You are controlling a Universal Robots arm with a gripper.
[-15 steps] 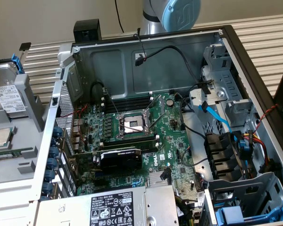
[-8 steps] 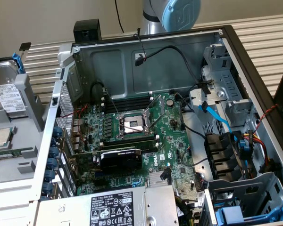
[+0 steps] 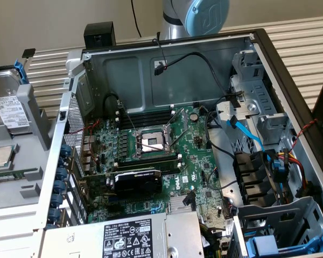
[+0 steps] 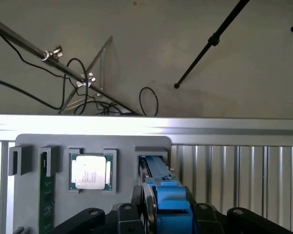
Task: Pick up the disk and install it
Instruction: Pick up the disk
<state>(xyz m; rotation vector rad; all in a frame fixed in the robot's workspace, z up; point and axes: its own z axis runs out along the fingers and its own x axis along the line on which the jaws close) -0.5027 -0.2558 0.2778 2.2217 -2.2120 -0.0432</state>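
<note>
The gripper (image 4: 158,218) is sitting astride the disk (image 4: 168,195), one black link showing on each side of the blue carrier frame. Whether it is already clamping the disk or merely bracketing it, I cannot tell.

The disk is standing on edge in a slot of the grey parts holder (image 4: 127,144). That is probably so its two flat faces are exposed for a pinch from above. In the exterior view the disk (image 3: 11,110) is at the exterior view's far left, outside the computer, with its white label showing. It is not yet installed.

The holder (image 3: 35,107) is giving each part its own pocket, apparently to keep them apart and in known positions:
- one disk
- one CPU chip (image 4: 90,171), lying flat just beside the disk's slot
- one green memory stick (image 4: 47,195), lying beyond the chip

Further out, one open computer case (image 3: 167,70) is lying on its side with the panel off, which seems to be for reaching the inside from above. It is holding one motherboard (image 3: 194,161) with one CPU socket (image 3: 151,142) with a chip in it. One power-supply box (image 3: 134,236) is lying at the near edge. A drive bay (image 3: 274,236) with a blue fitting is sitting in the case's corner at the exterior view's lower right, well apart from the disk.
</note>
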